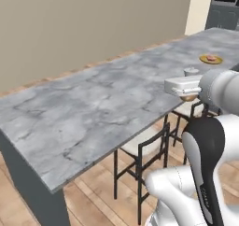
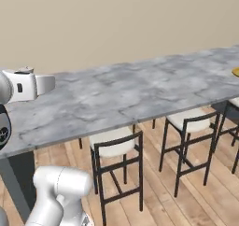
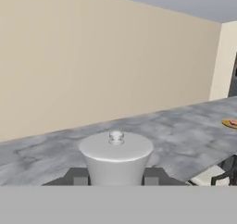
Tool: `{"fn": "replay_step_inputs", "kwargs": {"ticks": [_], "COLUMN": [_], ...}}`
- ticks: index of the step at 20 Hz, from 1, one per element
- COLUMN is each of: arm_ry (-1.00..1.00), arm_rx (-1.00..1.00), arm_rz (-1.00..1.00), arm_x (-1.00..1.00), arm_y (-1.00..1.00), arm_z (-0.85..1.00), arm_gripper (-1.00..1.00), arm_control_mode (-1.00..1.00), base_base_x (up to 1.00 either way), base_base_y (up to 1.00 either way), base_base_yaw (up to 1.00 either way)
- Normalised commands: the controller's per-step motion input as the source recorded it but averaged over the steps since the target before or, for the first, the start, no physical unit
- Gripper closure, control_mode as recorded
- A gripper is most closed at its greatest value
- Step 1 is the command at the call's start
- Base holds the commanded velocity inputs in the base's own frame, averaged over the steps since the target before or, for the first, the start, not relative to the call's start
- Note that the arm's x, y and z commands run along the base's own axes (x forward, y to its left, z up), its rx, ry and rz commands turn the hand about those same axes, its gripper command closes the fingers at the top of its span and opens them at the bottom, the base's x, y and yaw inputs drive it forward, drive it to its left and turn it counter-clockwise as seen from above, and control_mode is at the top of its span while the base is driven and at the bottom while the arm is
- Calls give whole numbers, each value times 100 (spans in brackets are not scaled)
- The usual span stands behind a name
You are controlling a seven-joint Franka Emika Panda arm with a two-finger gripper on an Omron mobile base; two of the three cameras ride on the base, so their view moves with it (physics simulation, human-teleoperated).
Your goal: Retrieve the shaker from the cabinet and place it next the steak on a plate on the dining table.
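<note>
My gripper (image 1: 186,86) is shut on the shaker (image 1: 191,72), held upright above the near edge of the dining table (image 1: 93,103). Its pale top (image 3: 115,156) fills the hand view's lower middle, with a dark fingertip (image 3: 76,177) on each side and its orange-brown body (image 1: 189,98) showing below the hand. The plate (image 1: 211,59) with the steak (image 1: 212,58) lies farther along the table, past the gripper. In the hand view the plate (image 3: 230,123) sits at the right edge. My white hand (image 2: 28,85) is at the left of the right base view. The cabinet is out of view.
Dark-framed chairs with pale seats (image 1: 140,148) (image 2: 114,145) (image 2: 191,122) stand tucked under the table's near side. A beige wall (image 1: 93,24) runs behind the table. A dark tall unit (image 1: 224,8) stands beyond the table's far end. The floor is wood.
</note>
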Motion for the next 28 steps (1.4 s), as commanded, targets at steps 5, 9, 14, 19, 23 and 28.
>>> {"fn": "replay_step_inputs", "kwargs": {"ticks": [5, 9, 14, 19, 23, 28], "arm_ry": [0, 0, 0, 0, 0, 0], "arm_rx": [0, 0, 0, 0, 0, 0], "arm_rz": [0, 0, 0, 0, 0, 0], "arm_x": [0, 0, 0, 0, 0, 0], "arm_y": [0, 0, 0, 0, 0, 0], "arm_z": [0, 0, 0, 0, 0, 0], "arm_gripper": [100, 100, 100, 100, 100, 100], "arm_control_mode": [100, 100, 100, 100, 100, 100], "base_base_x": [8, 0, 0, 0, 0, 0], "base_base_y": [-100, -100, -100, -100, -100, -100], "base_base_yaw": [16, 17, 16, 16, 16, 18]}}
